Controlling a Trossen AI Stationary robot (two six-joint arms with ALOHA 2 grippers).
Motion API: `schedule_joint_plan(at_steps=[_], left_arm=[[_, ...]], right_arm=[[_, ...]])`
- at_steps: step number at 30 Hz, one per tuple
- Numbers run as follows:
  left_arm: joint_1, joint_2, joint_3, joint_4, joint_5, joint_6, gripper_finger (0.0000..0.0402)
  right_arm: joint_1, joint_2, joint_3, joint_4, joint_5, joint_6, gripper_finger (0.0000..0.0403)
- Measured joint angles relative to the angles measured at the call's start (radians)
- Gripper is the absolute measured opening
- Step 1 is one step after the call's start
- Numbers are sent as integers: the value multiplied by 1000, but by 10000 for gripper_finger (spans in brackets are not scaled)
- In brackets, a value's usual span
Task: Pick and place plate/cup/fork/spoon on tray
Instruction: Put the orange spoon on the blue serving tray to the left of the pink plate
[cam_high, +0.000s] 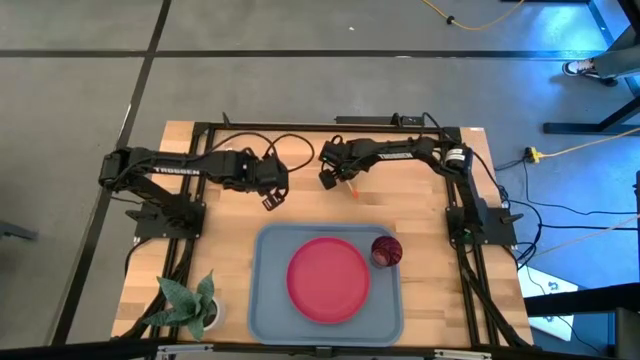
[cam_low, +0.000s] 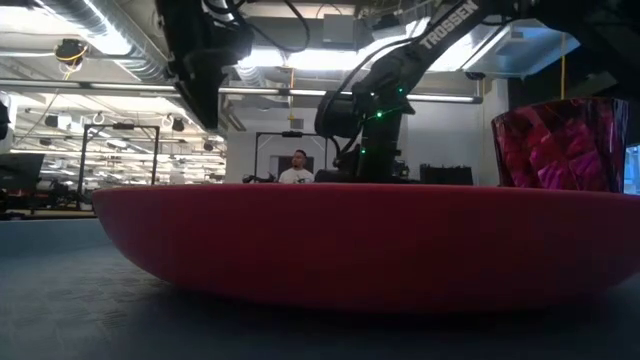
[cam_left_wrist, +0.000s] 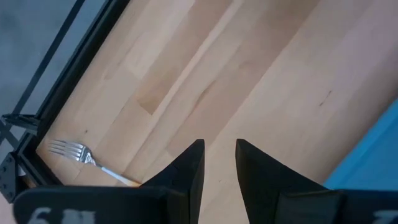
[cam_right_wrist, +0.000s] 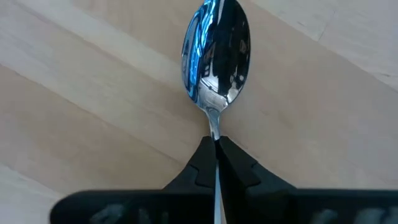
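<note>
Gripping spoon (cam_right_wrist: 214, 59) by neck, right gripper (cam_right_wrist: 216, 146) pinched on it over bare table behind tray (cam_high: 265, 300). Plate (cam_high: 328, 278), cup (cam_high: 386, 251) already on tray. Left gripper (cam_left_wrist: 219, 155) parted, empty (fork (cam_left_wrist: 78, 154) nearby). Next: release spoon here.

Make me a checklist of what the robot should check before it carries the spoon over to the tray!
1. Right claw shut on the spoon: ok, fingers pinch its neck.
2. Spoon lifted off the table: cannot tell.
3. Bare spot on the tray: ok, left part is free.
4. Plate and cup already on the tray: ok.
5. Left claw out of the path: ok, open over bare wood behind the tray.
6. Fork on the tray: not ok, lying on the table.
</note>
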Motion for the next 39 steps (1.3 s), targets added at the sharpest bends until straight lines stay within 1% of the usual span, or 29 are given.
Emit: schedule_joint_plan(at_steps=[5,11,14,18,20,23,27,29,31,34,37,39], left_arm=[[-19,0,0,0,0,6,85],[-33,0,0,0,0,23,85],[-39,0,0,0,0,23,85],[-39,0,0,0,0,23,85],[-39,0,0,0,0,23,85],[-39,0,0,0,-1,23,85],[-39,0,0,0,-1,22,85],[-39,0,0,0,-1,21,85],[-39,0,0,0,-1,34,85],[-39,0,0,0,-1,76,85],[-29,0,0,7,-2,82,85],[-21,-1,0,21,-2,114,85]], right_arm=[[-4,-3,-2,6,1,-3,8],[-5,-4,-5,20,2,1,67],[-6,-4,-5,24,3,1,82],[-6,2,20,5,7,0,87],[-6,5,41,4,36,-1,87],[-3,3,81,-48,77,-3,89],[11,3,124,-141,93,-10,89],[22,2,155,-191,107,-40,89],[40,2,196,-271,156,-75,89],[77,-5,276,-387,270,-127,89],[118,-19,353,-508,346,-154,89],[145,-37,391,-591,409,-157,89]])
